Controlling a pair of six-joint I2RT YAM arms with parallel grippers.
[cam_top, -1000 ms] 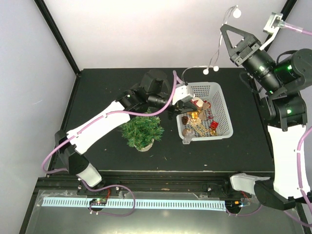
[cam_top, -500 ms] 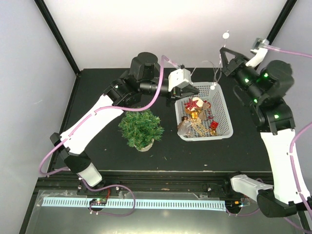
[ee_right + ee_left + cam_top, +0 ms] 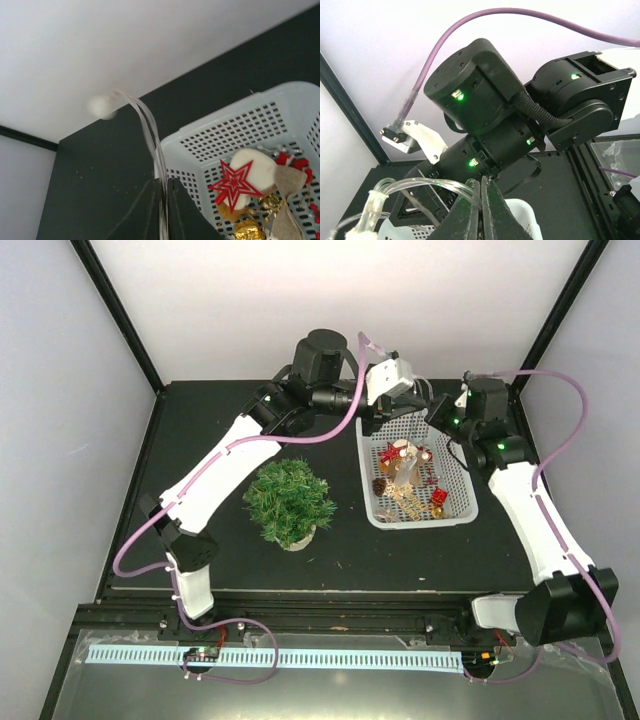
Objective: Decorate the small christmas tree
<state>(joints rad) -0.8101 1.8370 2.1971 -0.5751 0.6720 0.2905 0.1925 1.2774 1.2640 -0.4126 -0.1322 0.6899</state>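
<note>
Two arms high by basket (image 3: 420, 523); left tool (image 3: 481, 212), right tool (image 3: 161, 200) on wire (image 3: 150, 130)

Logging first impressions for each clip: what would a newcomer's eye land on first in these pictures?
The left tool and right tool meet near the far end of the white basket, the left shut and the right slightly open around strands of clear wire, one carrying a white bead. The basket holds shiny ornaments, a red star on top; the small christmas tree stands undecorated to its left.
</note>
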